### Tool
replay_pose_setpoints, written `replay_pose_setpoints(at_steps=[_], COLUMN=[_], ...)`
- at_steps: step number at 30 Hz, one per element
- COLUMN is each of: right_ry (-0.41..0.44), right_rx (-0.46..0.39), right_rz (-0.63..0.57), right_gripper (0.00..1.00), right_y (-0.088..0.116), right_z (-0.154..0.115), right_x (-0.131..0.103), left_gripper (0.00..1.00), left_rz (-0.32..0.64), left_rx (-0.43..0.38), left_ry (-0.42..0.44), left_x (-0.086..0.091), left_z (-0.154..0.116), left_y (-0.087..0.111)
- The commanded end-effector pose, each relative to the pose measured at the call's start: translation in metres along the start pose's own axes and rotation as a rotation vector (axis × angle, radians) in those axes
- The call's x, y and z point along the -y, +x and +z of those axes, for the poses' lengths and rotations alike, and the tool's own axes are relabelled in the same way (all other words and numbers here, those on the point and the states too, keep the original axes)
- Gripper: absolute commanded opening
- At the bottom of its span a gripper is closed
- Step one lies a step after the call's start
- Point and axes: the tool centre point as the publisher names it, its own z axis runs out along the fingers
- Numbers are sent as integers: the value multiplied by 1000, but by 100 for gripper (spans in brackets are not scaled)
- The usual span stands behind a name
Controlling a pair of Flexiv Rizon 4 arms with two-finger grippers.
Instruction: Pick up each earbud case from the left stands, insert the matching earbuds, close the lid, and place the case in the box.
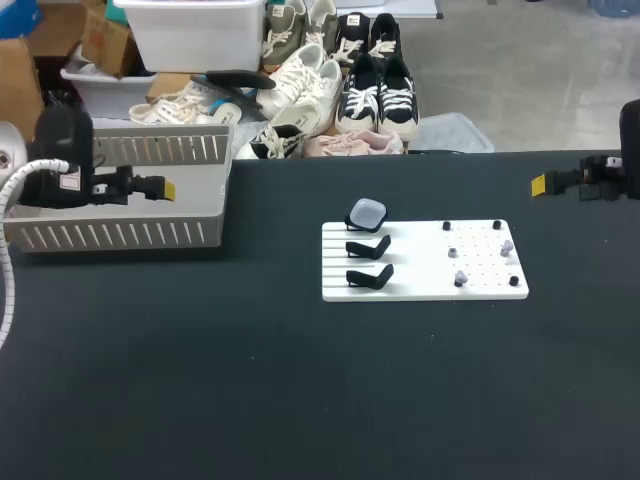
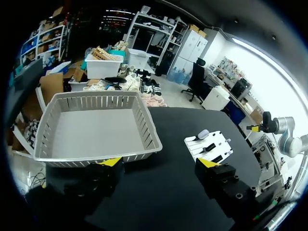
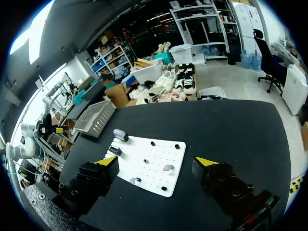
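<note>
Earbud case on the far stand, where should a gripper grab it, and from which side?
Probably the two rounded side edges, coming down from above: the earbud case leans propped on the black stand, which blocks its underside and leaves its top clear.

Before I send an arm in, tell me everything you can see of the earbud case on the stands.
The earbud case is a small, rounded, pale lavender-grey shell, smooth and plastic-looking. It rests on the farthest of three black stands at the left end of the white board; the other two stands are empty. Only its stand touches it. Whether its lid is shut is too small to tell.
</note>
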Motion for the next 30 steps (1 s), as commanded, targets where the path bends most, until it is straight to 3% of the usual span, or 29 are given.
replay_pose_setpoints(at_steps=[1, 14, 30], right_ry=[0, 0, 0], right_rx=[0, 0, 0], right_rz=[0, 0, 0], right_gripper=[100, 100, 100], right_y=[0, 0, 0], right_z=[0, 0, 0], right_x=[0, 0, 0], left_gripper=[100, 100, 100], left_rz=[79, 429, 755], left_rx=[4, 31, 44], left_ry=[72, 226, 468], left_x=[-1, 7, 47], left_z=[-1, 10, 64], left_y=[-6, -43, -51])
